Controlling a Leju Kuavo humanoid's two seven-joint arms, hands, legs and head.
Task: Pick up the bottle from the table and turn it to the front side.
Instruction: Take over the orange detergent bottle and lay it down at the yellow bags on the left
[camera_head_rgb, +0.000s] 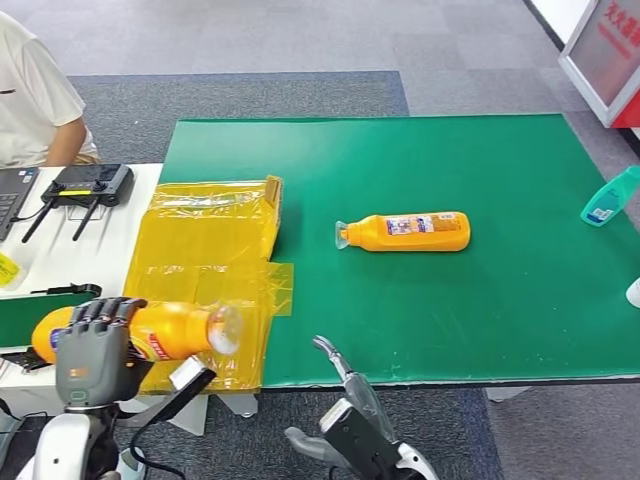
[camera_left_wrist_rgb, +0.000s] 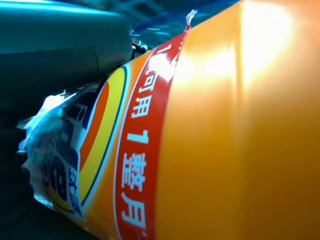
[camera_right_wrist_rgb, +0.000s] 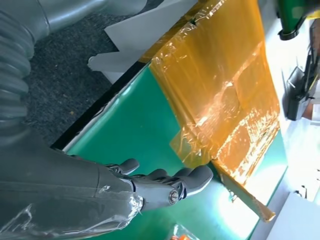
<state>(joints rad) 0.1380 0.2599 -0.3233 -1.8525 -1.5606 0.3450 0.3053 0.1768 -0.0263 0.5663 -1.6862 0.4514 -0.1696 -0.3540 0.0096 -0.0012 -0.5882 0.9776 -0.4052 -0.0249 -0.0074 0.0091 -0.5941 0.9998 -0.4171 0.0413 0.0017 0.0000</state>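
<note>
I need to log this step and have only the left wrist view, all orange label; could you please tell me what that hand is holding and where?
Observer: The left hand grips an orange bottle lying sideways over the yellow taped sheet beside the green table.
Operator: Thank you. Is another bottle out there?
Observer: Yes, a second orange bottle lies on its side mid-table, untouched.
Operator: And the right hand, please?
Observer: The right hand hovers at the table's near edge, fingers extended, holding nothing.
</note>
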